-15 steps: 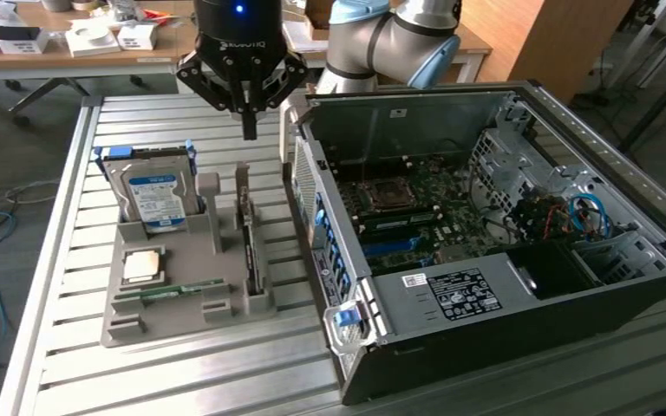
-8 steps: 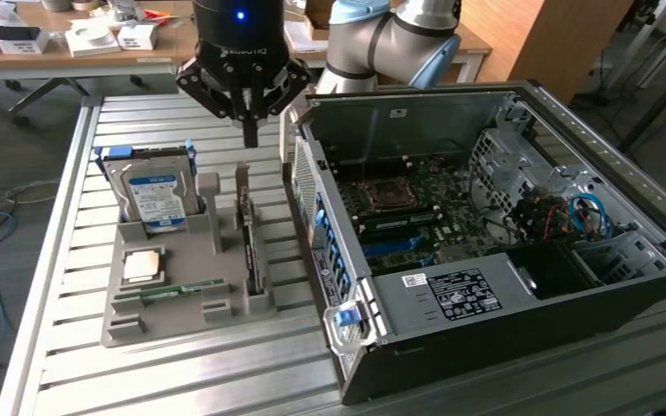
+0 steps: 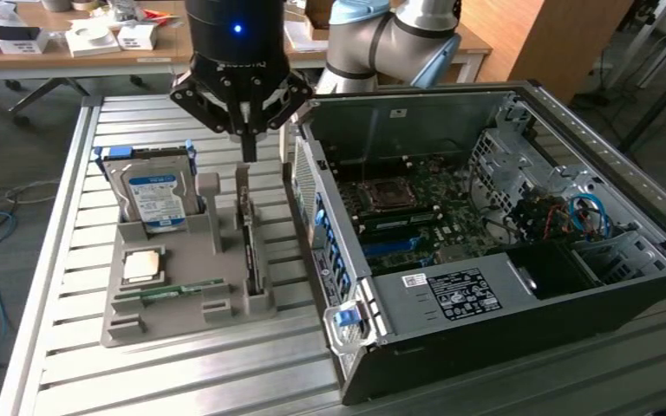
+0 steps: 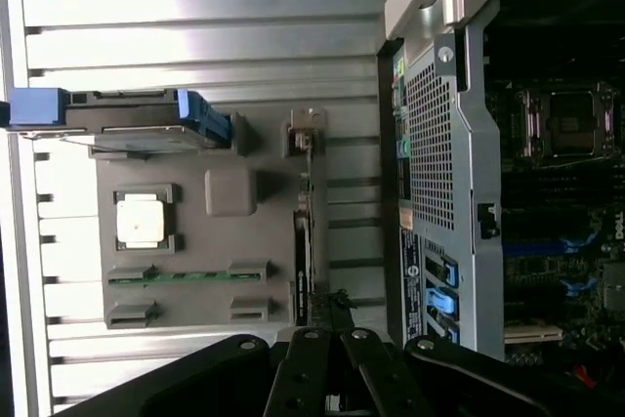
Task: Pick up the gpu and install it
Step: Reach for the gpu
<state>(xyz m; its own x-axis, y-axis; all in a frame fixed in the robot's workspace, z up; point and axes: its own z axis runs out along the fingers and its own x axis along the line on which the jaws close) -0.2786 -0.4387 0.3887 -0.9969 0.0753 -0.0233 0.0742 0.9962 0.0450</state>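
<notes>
1. Because the gpu [image 3: 250, 251] stands on edge in the grey holder's [image 3: 153, 322] slot, its top edge is free for a grasp from above.
2. Gripper [image 3: 246, 157] hangs just above the card; fingers [image 3: 244, 139] pressed together, holding nothing.
3. Open computer case [image 3: 449, 295] lies just beside the holder on the bench [image 3: 79, 373], board facing up.

Exterior camera: high, off the slatted table [image 3: 55, 286], tilted down across it at mid range. Robot arm [image 3: 397, 35] at 12 o'clock; open computer case [image 3: 449, 299] at 3 o'clock of the grey parts tray [image 3: 177, 316].

Wrist camera: rides above the gripper [image 3: 246, 154], faces straight down, closer in.

Shared ground: the whole tray with its hard drive [image 4: 127, 119] and gpu [image 4: 303, 261], the case's rear panel [image 4: 444, 144], the motherboard [image 4: 557, 192].
</notes>
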